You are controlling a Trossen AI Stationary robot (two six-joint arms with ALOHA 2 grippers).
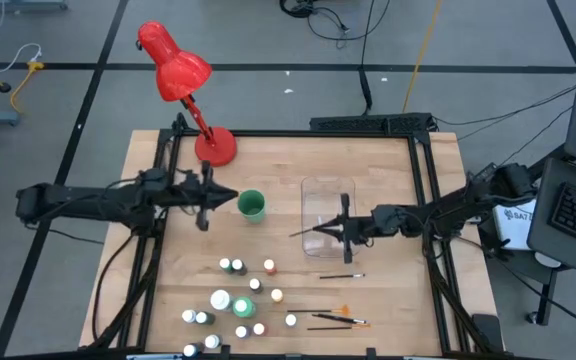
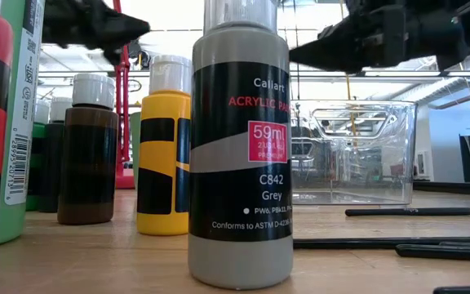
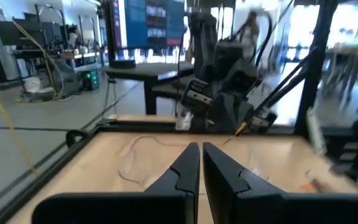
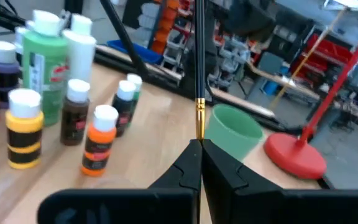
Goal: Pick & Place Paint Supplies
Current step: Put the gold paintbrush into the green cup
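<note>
- Right gripper (image 4: 199,146) over the clear box (image 1: 326,205), jaws clamped on a brush (image 4: 199,74)
- Left gripper (image 3: 201,152) left of the green cup (image 1: 252,206); jaws together, empty

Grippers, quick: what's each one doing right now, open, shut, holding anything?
Left gripper: shut, holding nothing, near the green cup.
Right gripper: shut on a paintbrush, over the clear container.
</note>
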